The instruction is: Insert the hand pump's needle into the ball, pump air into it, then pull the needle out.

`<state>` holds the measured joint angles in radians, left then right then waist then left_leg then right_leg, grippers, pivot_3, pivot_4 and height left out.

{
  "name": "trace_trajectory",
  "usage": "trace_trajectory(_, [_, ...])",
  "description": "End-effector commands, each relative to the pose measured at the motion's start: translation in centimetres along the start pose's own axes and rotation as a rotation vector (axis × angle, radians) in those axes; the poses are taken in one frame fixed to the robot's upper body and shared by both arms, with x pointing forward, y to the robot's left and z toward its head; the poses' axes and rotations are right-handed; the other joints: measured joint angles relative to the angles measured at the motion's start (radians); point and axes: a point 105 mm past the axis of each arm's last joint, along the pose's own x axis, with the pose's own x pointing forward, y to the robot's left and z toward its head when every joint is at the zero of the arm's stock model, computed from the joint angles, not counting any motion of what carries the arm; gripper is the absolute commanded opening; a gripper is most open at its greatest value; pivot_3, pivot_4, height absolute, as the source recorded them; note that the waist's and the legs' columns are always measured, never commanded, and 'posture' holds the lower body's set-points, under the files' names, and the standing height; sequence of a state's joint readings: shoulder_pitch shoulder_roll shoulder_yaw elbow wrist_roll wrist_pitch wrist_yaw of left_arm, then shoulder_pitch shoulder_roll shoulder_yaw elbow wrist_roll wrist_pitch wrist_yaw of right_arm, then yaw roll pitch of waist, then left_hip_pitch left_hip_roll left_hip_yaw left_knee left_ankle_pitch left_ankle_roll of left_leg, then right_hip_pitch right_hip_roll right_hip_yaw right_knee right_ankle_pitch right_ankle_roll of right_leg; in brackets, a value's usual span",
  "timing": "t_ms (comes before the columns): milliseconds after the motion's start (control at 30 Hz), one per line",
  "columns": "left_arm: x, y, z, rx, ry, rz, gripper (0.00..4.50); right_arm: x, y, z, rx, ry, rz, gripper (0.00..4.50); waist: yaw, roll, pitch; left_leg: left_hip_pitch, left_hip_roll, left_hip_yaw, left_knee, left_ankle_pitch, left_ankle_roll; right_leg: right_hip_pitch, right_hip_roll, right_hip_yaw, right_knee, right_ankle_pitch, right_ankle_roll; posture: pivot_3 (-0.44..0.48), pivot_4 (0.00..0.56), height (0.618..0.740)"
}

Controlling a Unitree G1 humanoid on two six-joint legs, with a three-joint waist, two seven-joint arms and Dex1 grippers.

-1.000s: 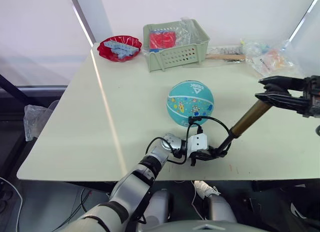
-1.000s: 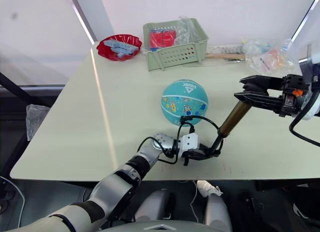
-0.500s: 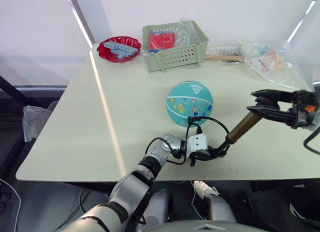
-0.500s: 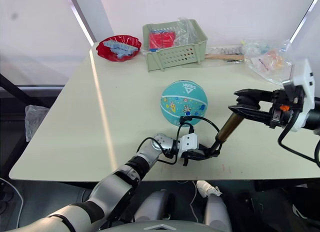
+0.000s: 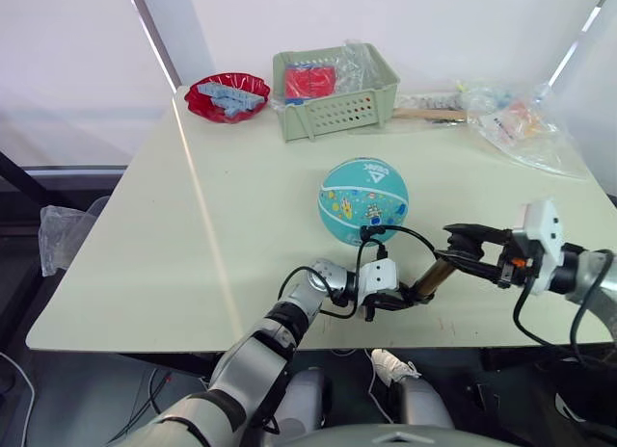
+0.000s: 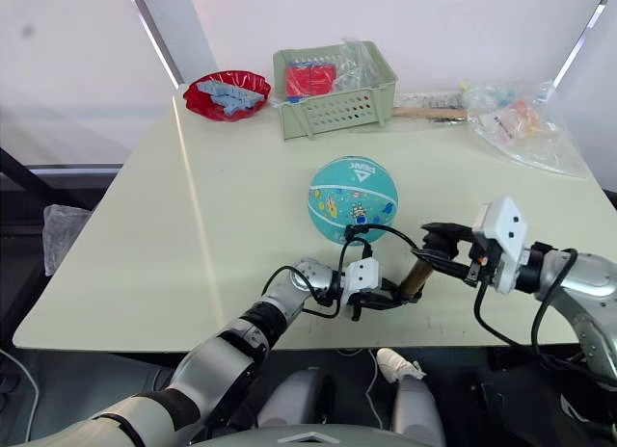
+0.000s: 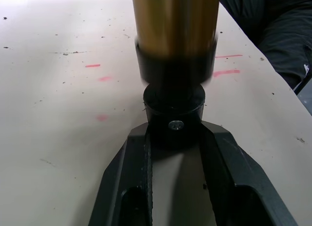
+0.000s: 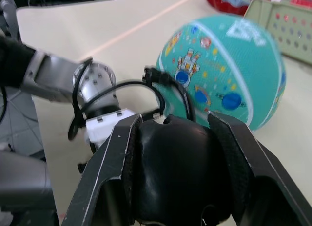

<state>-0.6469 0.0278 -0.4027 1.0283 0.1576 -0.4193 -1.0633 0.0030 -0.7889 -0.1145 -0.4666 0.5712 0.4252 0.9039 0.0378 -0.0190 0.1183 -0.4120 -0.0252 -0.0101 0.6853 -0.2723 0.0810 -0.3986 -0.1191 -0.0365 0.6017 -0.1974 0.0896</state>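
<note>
Pale cream table point(image 5: 174, 235) fills mid-frame, white wall behind; green basket point(image 5: 333, 86) and red bowl point(image 5: 228, 93) at the top. Teal ball point(image 5: 363, 201) sits centre, hose running to it. Left wrist view catches red specks on the tabletop. Left gripper point(image 7: 174, 138) clamps the hand pump point(image 5: 433, 276) at its black base; right gripper point(image 8: 175, 153) clenches the black handle, lower right of the ball.
</note>
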Motion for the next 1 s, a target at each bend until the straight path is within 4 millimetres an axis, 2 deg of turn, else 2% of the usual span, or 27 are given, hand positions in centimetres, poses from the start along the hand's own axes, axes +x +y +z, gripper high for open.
trace_trajectory(33, [-1.4, -2.5, -5.1, -0.129, 0.175, -0.059, 1.01, 0.4, 0.7, -1.1, 0.052, 0.029, 0.036, 1.63, -0.001, 0.0, 0.0, 0.0, 0.0, 0.0, 0.0, 0.0, 0.0, 0.0, 0.0, 0.0, 0.0, 0.0, 0.0, 0.0, 0.15, 0.737])
trace_trajectory(167, [-1.7, -2.6, -5.4, -0.129, 0.184, -0.06, 1.01, 0.1, 0.1, 0.1, 0.046, -0.01, 0.017, 1.63, -0.002, 0.0, 0.001, 0.0, 0.001, 0.0, 0.0, 0.0, 0.0, 0.0, 0.001, 0.0, 0.0, 0.0, 0.0, 0.0, 0.15, 0.737])
trace_trajectory(267, [-1.7, -2.5, -5.4, -0.129, 0.187, -0.058, 1.01, -0.8, -0.9, 2.2, 0.028, -0.054, -0.007, 1.63, -0.002, 0.001, 0.002, 0.0, 0.001, 0.0, 0.0, 0.0, 0.0, 0.0, 0.001, 0.0, 0.0, 0.0, -0.001, 0.0, 0.15, 0.737])
trace_trajectory(400, [-1.3, -2.7, -5.2, -0.131, 0.173, -0.062, 1.01, -2.8, -2.1, 6.4, -0.001, -0.12, -0.024, 1.63, 0.0, 0.007, 0.009, -0.002, 0.0, 0.0, 0.0, 0.0, 0.0, -0.002, 0.0, 0.0, 0.0, 0.0, -0.001, 0.0, 0.15, 0.737])
trace_trajectory(600, [-1.0, -2.8, -5.0, -0.129, 0.166, -0.066, 1.01, -4.9, -2.7, 9.9, -0.007, -0.153, -0.018, 1.63, 0.002, 0.007, 0.012, -0.003, 0.0, 0.0, 0.0, 0.0, 0.0, -0.003, -0.003, 0.0, 0.0, 0.0, -0.001, 0.0, 0.15, 0.737])
trace_trajectory(767, [-1.0, -2.7, -4.9, -0.127, 0.166, -0.067, 1.01, -6.1, -3.0, 11.9, -0.026, -0.157, -0.021, 1.63, 0.002, 0.008, 0.014, -0.003, 0.0, 0.0, 0.0, 0.0, 0.0, -0.003, -0.005, 0.0, 0.0, 0.0, -0.001, 0.0, 0.15, 0.737])
trace_trajectory(1000, [-0.9, -2.8, -4.9, -0.128, 0.164, -0.068, 1.01, -6.6, -2.9, 13.5, -0.044, -0.156, -0.016, 1.63, 0.001, 0.008, 0.014, -0.003, 0.0, 0.0, 0.0, 0.0, 0.0, -0.003, -0.005, 0.0, 0.0, 0.0, -0.001, 0.0, 0.15, 0.737])
